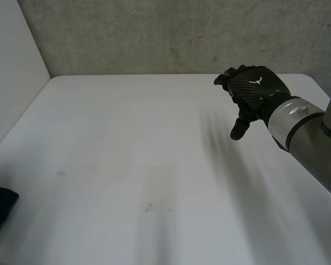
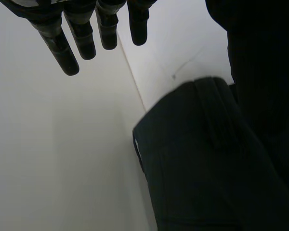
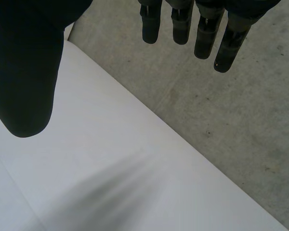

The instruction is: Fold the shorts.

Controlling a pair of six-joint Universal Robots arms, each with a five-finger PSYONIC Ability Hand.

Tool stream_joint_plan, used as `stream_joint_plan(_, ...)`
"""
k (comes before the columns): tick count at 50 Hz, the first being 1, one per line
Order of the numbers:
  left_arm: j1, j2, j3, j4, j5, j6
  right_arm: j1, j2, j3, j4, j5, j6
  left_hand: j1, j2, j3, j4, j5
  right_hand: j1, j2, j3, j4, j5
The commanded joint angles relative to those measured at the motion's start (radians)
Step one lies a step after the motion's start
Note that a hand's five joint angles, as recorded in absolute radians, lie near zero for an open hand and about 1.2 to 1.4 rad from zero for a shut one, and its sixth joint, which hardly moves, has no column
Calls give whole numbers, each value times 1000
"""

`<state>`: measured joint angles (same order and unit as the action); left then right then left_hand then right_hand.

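Note:
The shorts [image 2: 202,163] are dark cloth with a waistband, lying under my left hand's palm, past a white edge. A dark corner of the shorts [image 1: 0,207] pokes in at the white table's [image 1: 154,165] near left edge in the head view. My left hand [image 2: 82,33] hovers above them, its fingers straight and apart from the cloth, holding nothing. Over the table's far right corner my right hand [image 1: 254,88] hangs open. Its fingers [image 3: 183,24] are straight and empty, and the thumb [image 3: 24,72] is spread aside.
A grey concrete floor shows beyond the table's far edge. A white panel [image 1: 11,66] stands along the table's left side. Faint smudges [image 1: 149,207] mark the tabletop.

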<state>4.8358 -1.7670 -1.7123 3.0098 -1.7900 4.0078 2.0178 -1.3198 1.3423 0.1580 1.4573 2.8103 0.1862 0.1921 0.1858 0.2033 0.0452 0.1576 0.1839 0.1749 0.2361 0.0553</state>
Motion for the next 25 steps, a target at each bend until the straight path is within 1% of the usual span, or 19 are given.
stream_joint_plan(1, 33, -25, -20, 1, 0, 37, 1, 2, 1, 0, 0, 0, 54, 48, 54, 37, 20, 17, -9, 0, -62, -55)
stream_joint_plan(5, 48, -40, -26, 15, 0, 46, 2, 10, 1, 0, 0, 0, 57, 51, 57, 39, 23, 17, -9, 0, -62, -55)
stream_joint_plan(9, 71, -52, -24, 32, -2, 54, 2, 13, 1, 0, 0, 0, 185, 180, 186, 168, 152, 17, -9, 0, -62, -55)
stream_joint_plan(10, 77, -61, -24, 35, -2, 62, 2, 13, 1, 0, 0, 0, 308, 302, 308, 291, 274, 17, -9, 0, -62, -55)
stream_joint_plan(12, 81, -69, -26, 37, -2, 69, 2, 13, 3, 0, 0, 0, 470, 464, 470, 453, 436, 17, -9, 0, -62, -55)
stream_joint_plan(13, 82, -72, -27, 38, 0, 79, 2, 13, 3, 0, 0, 0, 662, 657, 663, 645, 629, 17, -9, 0, -62, -55)
stream_joint_plan(16, 81, -74, -29, 47, 3, 89, 2, 14, 5, -2, 0, 0, 822, 816, 823, 805, 789, 17, -9, 0, -62, -55)
stream_joint_plan(18, 67, -78, -27, 60, 7, 92, 2, 14, 5, -2, 0, -2, 1147, 1141, 1148, 1130, 1114, 17, -9, 0, -62, -55)
stream_joint_plan(19, 61, -77, -23, 64, 7, 92, 2, 13, 5, -2, 0, -2, 1209, 1204, 1210, 1192, 1176, 17, -9, 0, -62, -55)
stream_joint_plan(20, 52, -75, -15, 73, 9, 92, 2, 13, 5, -3, 0, -2, 1210, 1204, 1210, 1193, 1177, 17, -9, 0, -62, -55)
stream_joint_plan(23, -33, -75, 32, 127, 27, 86, 2, 13, 5, -3, 0, -2, 1210, 1204, 1211, 1193, 1177, 17, -9, 0, -62, -55)
stream_joint_plan(24, -65, -75, 51, 142, 30, 80, 2, 13, 5, -3, 0, -2, 1210, 1204, 1211, 1193, 1177, 17, -9, 0, -62, -55)
stream_joint_plan(25, -132, -75, 84, 173, 38, 74, 2, 13, 5, -3, 0, -2, 1210, 1204, 1211, 1193, 1177, 17, -9, 0, -62, -55)
